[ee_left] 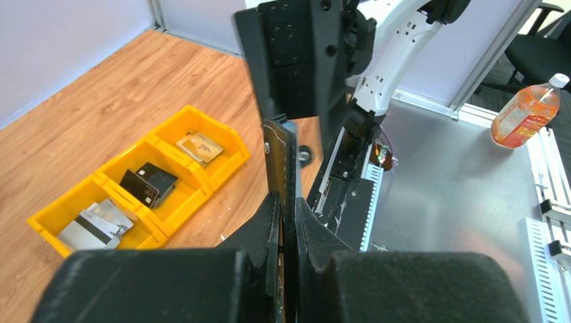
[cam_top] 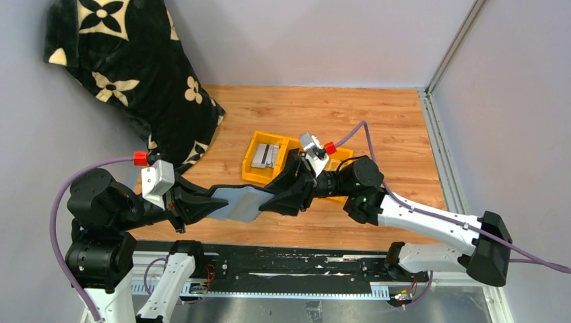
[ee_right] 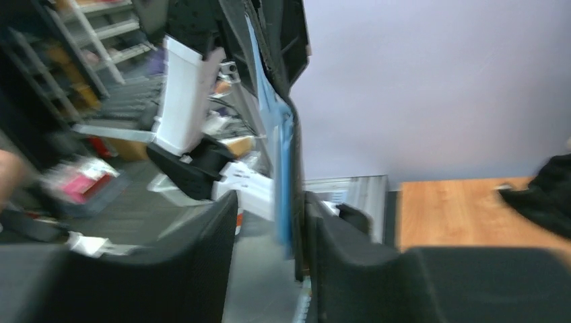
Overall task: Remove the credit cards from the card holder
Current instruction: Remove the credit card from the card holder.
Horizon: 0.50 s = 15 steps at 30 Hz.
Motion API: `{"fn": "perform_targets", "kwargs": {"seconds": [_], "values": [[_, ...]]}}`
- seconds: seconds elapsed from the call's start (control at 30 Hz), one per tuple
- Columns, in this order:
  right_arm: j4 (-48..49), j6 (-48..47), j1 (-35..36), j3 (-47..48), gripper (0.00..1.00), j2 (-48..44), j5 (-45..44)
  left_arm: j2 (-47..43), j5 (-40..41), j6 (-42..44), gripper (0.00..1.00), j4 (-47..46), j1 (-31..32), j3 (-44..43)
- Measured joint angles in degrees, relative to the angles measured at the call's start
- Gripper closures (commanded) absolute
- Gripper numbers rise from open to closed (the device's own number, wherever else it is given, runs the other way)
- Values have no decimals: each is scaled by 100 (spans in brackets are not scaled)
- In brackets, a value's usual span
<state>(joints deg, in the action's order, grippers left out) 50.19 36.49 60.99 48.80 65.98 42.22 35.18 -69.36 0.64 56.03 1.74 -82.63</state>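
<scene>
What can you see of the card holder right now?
The holder is a thin bifold, black leather-like outside, pale grey-blue inside. It hangs open and roughly flat above the table, inside face up, on the near side of the yellow tray. The left tool is clamped on its left end; the right tool straddles its right end, with a gap on one side in the blurred wrist view. Nothing else touches it. What its pockets hold cannot be told.

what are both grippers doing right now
left gripper: closed on the wallet
right gripper: open, wallet edge between its fingers
</scene>
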Motion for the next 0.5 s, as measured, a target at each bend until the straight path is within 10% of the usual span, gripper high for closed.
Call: {"fn": "perform_targets", "kwargs": {"seconds": [0.13,0.5], "values": [[-815,-695,367,225,100,-177,-706,-11,22,0,100,-2,0,2],[-1904,-1849,1237,490,100,-402,-1980,-258,968,398,100,26,2,177]]}}
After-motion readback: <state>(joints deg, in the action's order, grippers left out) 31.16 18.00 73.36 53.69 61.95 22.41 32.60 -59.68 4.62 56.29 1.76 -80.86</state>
